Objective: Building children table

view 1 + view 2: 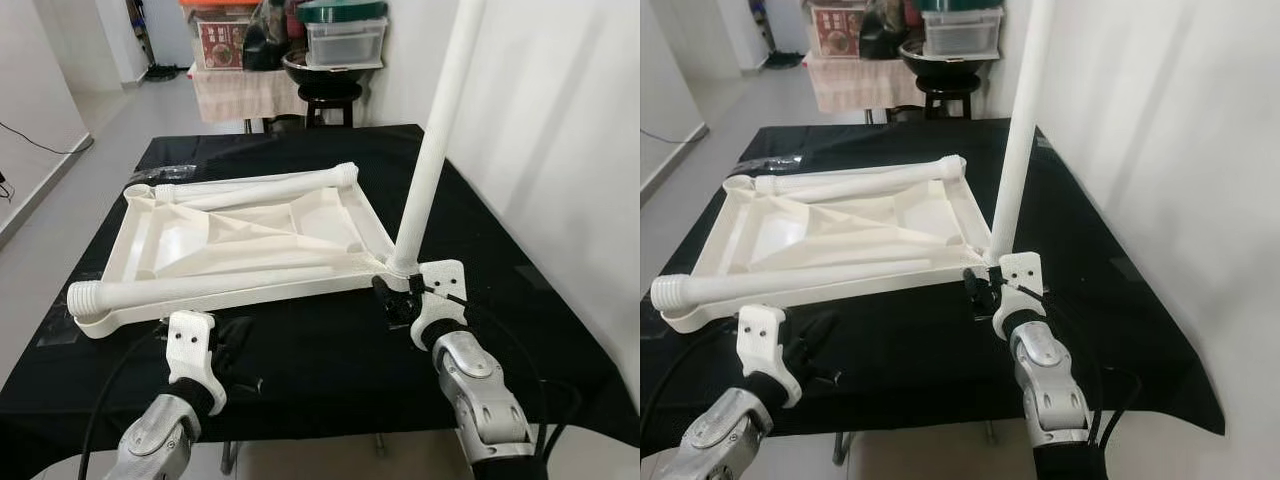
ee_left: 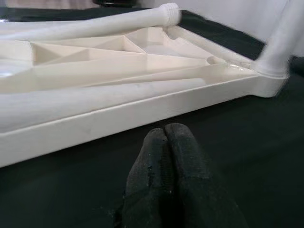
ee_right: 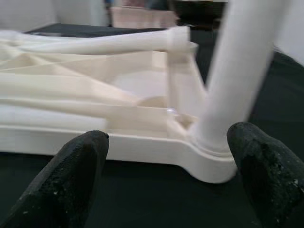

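One leg [image 1: 432, 150] stands upright in the near right corner of the upturned tabletop [image 1: 180, 245]. The right gripper [image 3: 173, 164] sits just beside its base with jaws wide, holding nothing; the left gripper [image 2: 165, 156] is above the table [image 1: 330, 350], jaws closed and empty. Next, I judge, it should lift a loose leg [image 1: 210, 288] to another corner.

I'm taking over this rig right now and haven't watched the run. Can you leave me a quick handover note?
Right gripper: fingers open, at the near right corner of the upturned table top, either side of the upright leg without touching it.
Left gripper: fingers shut, empty, above the black cloth in front of the top's near edge.
Done: one leg stands in its corner socket.
Left: three loose legs lie across the top, one along the near edge, two along the far edge. I can't see whether the upright one is fully tight.
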Controlling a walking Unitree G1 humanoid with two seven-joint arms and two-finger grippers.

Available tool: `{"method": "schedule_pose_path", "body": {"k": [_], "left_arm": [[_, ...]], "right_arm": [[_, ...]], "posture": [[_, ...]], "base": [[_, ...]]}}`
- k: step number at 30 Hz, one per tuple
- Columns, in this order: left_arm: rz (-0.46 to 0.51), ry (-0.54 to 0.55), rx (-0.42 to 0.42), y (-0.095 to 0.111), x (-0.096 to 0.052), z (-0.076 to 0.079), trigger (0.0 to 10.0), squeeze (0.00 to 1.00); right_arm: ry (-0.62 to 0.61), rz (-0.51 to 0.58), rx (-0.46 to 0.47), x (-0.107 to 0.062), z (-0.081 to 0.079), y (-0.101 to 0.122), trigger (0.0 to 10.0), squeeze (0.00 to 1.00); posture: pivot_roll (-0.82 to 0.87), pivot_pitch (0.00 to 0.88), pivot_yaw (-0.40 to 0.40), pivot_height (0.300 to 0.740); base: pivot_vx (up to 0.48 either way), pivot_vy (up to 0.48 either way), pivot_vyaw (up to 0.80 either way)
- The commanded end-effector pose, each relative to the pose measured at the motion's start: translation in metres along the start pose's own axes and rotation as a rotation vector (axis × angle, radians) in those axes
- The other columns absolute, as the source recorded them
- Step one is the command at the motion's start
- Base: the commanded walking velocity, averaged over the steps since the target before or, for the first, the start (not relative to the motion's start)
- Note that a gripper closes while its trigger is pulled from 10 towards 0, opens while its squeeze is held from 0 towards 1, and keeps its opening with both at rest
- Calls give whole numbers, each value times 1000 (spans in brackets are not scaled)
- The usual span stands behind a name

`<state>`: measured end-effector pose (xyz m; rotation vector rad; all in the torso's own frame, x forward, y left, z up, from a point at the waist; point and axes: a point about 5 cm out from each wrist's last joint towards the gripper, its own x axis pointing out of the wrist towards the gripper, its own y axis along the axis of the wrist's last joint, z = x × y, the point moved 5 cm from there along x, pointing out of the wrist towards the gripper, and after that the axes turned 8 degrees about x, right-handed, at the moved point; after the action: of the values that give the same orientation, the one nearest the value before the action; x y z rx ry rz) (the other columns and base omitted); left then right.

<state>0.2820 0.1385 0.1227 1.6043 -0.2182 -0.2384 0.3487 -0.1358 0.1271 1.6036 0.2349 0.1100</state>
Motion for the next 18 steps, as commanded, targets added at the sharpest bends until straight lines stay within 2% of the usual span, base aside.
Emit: {"method": "schedule_pose_path", "body": {"k": [1, 2, 4, 6, 11, 14, 16, 18], "left_arm": [[19, 88, 92, 7, -2, -15, 10000, 0], [18, 123, 116, 8, -1, -19, 10000, 0], [5, 148, 135, 7, -1, -23, 10000, 0], [-12, 178, 156, 5, -1, -28, 10000, 0], [-15, 184, 160, 5, -1, -29, 10000, 0], [-16, 217, 220, 7, 0, -34, 10000, 0], [-16, 217, 220, 7, 0, -34, 10000, 0], [-7, 234, 298, 11, 3, -37, 10000, 0]], "right_arm": [[141, 15, -41, -3, -25, 3, 10000, 0], [180, 15, -60, -4, -32, 3, 10000, 0], [200, 19, -70, -3, -37, 3, 10000, 0], [197, 19, -59, 1, -37, 3, 10000, 0], [193, 18, -54, 1, -37, 4, 10000, 0], [181, 15, -26, 1, -34, 5, 10000, 0], [181, 15, -26, 1, -34, 5, 10000, 0], [169, 17, -13, 2, -30, 6, 10000, 0]], "posture": [[-38, 0, 23, 740], [-38, 0, 23, 740], [-31, 0, 23, 740], [-29, 0, 24, 740], [-29, 0, 24, 740], [-21, 0, 26, 740], [-21, 0, 26, 740], [-13, 0, 25, 740]], "base": [[0, 0, 0], [0, 0, 0], [0, 0, 0], [0, 0, 0], [0, 0, 0], [0, 480, 0], [0, 480, 0], [0, 480, 0]]}}
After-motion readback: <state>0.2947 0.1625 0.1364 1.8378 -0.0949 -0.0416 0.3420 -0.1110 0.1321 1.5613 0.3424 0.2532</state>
